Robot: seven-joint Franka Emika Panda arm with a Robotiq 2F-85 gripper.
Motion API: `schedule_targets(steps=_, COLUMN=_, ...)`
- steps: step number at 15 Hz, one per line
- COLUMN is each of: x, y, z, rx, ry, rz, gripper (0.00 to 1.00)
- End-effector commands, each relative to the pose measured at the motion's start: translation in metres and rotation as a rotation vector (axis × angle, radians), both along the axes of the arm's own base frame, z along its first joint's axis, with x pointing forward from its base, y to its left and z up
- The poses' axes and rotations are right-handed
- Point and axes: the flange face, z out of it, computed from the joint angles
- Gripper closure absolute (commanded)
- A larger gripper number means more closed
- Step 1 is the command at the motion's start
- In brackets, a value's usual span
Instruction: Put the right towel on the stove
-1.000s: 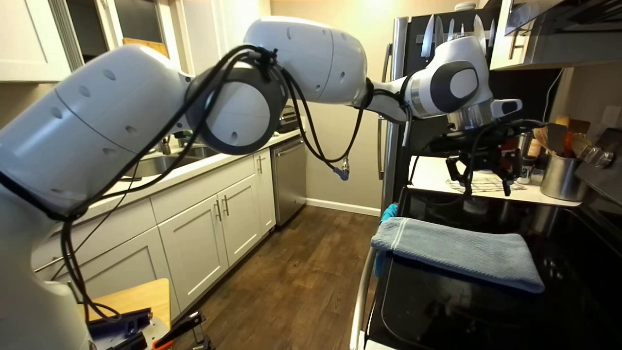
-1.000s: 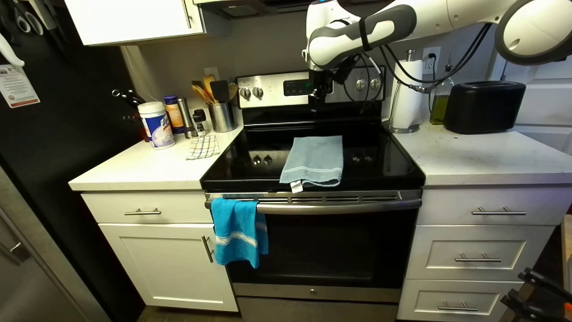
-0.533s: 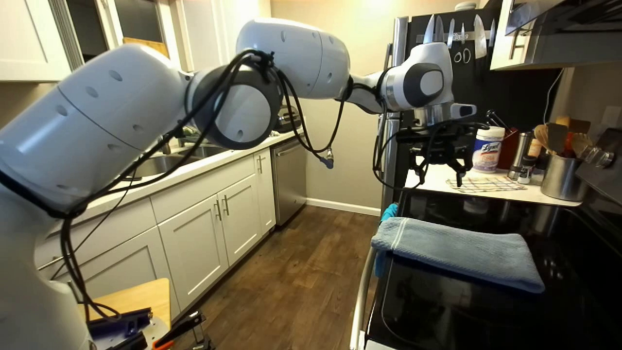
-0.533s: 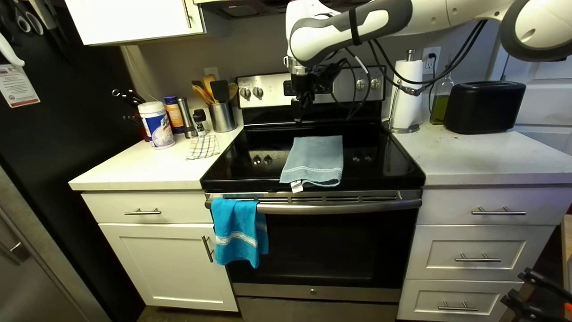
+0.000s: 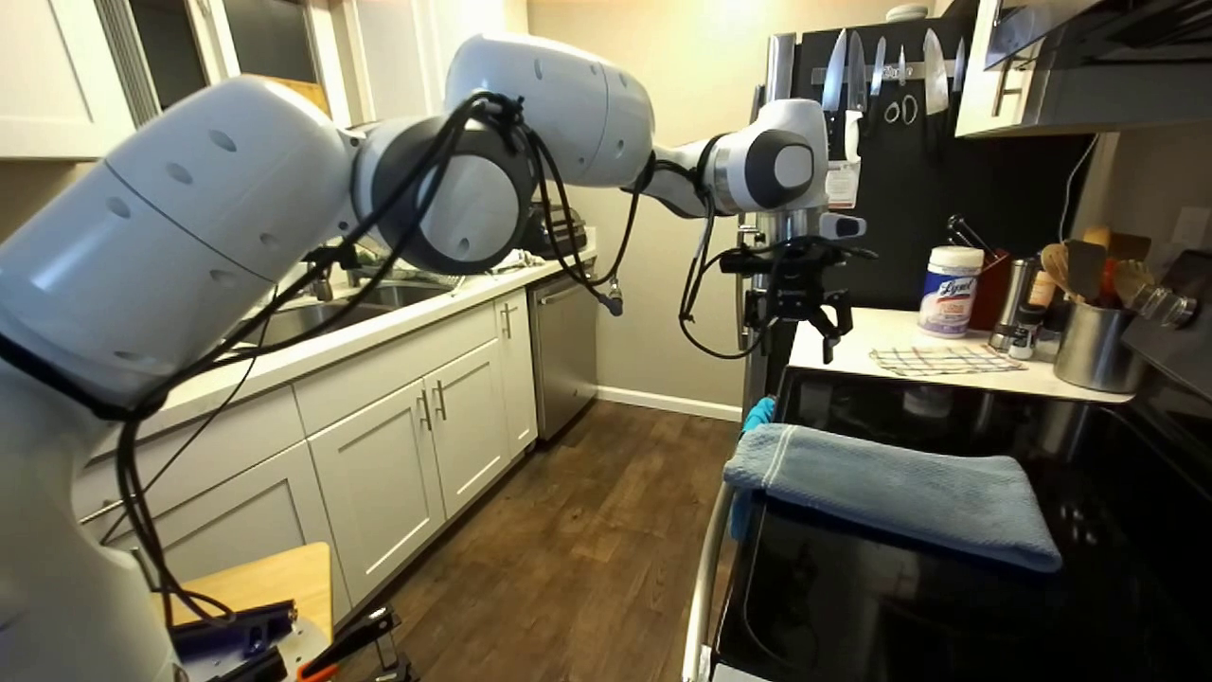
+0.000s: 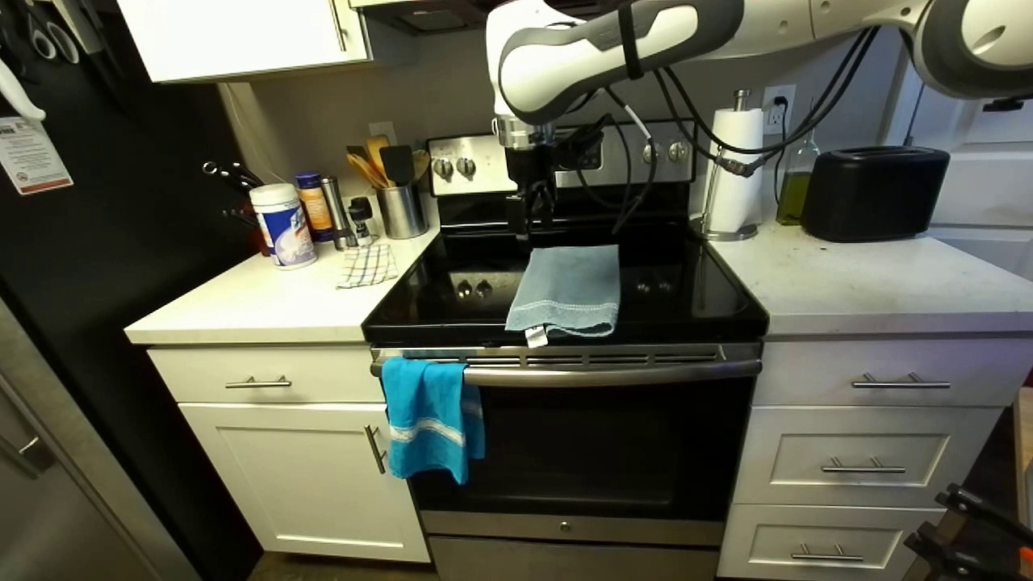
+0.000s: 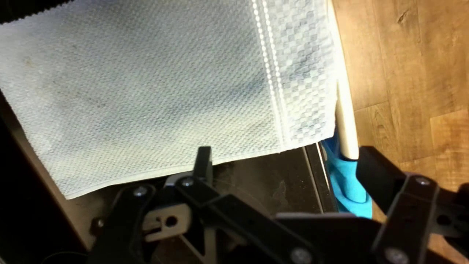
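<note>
A folded grey-blue towel (image 5: 900, 493) lies flat on the black stove top (image 5: 852, 616), its striped end at the front edge. It also shows in an exterior view (image 6: 569, 278) and fills much of the wrist view (image 7: 157, 88). A bright blue towel (image 6: 432, 420) hangs over the left end of the oven handle; part of it shows in the wrist view (image 7: 351, 183). My gripper (image 5: 793, 339) is open and empty, in the air above the stove. In the wrist view the fingers (image 7: 285, 152) are wide apart, over the grey-blue towel's edge and the stove front.
The oven handle (image 6: 613, 375) runs along the stove front. A utensil holder (image 6: 402, 211), a wipes tub (image 6: 282, 226) and a checkered cloth (image 6: 367, 266) are on the left counter. A paper towel roll (image 6: 736, 169) and a black toaster (image 6: 876, 194) stand on the right counter.
My gripper has moved leftward and lower in an exterior view, and leftward in both exterior views, staying open. Both towels have stayed where they were.
</note>
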Motion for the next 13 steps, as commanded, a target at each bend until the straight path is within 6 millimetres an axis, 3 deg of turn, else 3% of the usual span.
schedule_targets(steps=1, x=-0.0018, y=0.0041, z=-0.0004, rx=0.002, ry=0.005, rz=0.000, gripper=0.00)
schedule_targets(steps=13, x=-0.0031, y=0.0039, z=0.0003, rx=0.002, ry=0.008, rz=-0.002, gripper=0.00)
